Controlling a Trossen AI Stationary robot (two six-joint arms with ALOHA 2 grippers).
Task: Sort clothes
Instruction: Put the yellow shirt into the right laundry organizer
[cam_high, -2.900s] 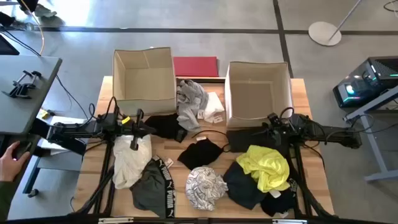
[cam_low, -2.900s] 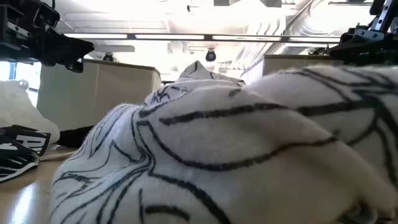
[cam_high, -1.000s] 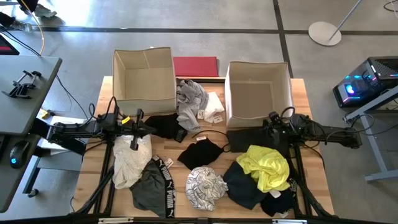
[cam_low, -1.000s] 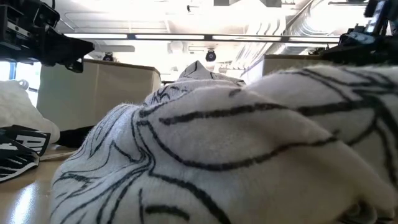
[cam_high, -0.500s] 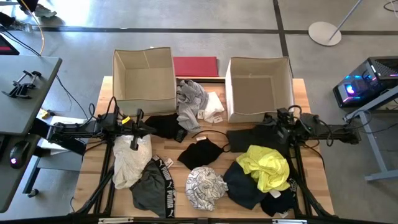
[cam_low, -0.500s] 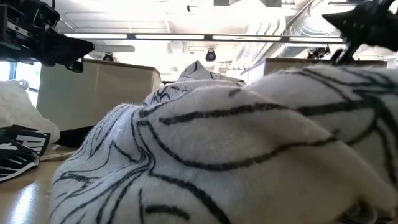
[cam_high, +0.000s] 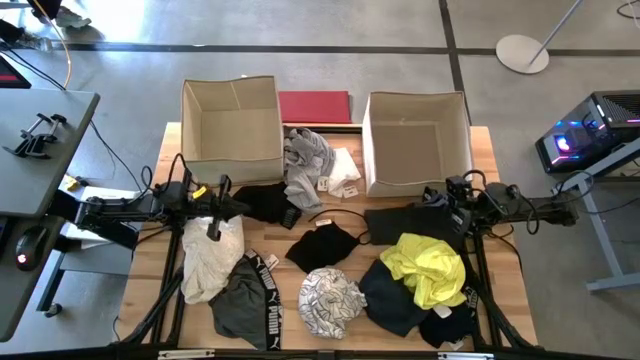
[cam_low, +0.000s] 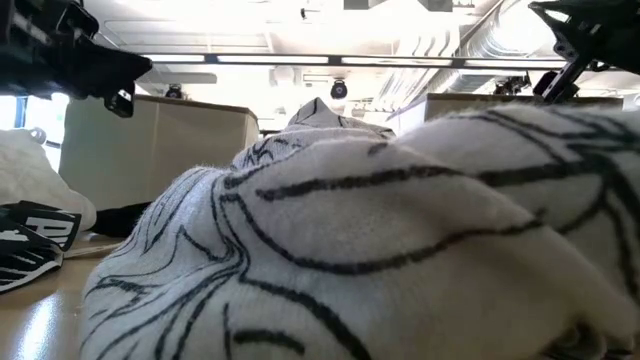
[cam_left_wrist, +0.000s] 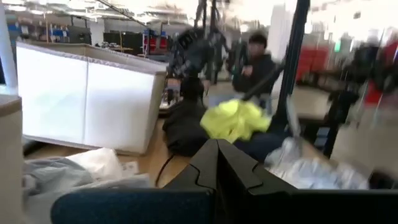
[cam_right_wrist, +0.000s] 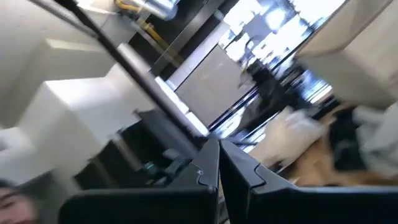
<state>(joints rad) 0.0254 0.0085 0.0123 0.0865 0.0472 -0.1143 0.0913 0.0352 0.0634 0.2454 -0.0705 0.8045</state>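
Observation:
The clothes lie loose on the wooden table (cam_high: 490, 150): a cream-white one (cam_high: 205, 262), a grey PUMA one (cam_high: 243, 300), a black-and-white print one (cam_high: 330, 300), which fills the low view (cam_low: 380, 250), black ones (cam_high: 322, 246) (cam_high: 392, 298) (cam_high: 266, 202), a neon yellow one (cam_high: 426, 266) and a grey one (cam_high: 306, 155). My left gripper (cam_high: 228, 205) hovers shut and empty above the cream-white garment's far end; its shut fingertips show in the left wrist view (cam_left_wrist: 217, 149). My right gripper (cam_high: 437, 200) is shut and empty (cam_right_wrist: 217, 149), above a flat black garment (cam_high: 400, 222) by the right box.
Two tan cardboard boxes stand open at the far side, one on the left (cam_high: 230, 120) and one on the right (cam_high: 415, 140). A flat red board (cam_high: 315, 105) lies between them. A small white garment (cam_high: 343, 170) lies next to the grey one. A person shows far off in the left wrist view (cam_left_wrist: 256, 62).
My right gripper has risen and tipped; it stays shut and empty. The clothes have not moved.

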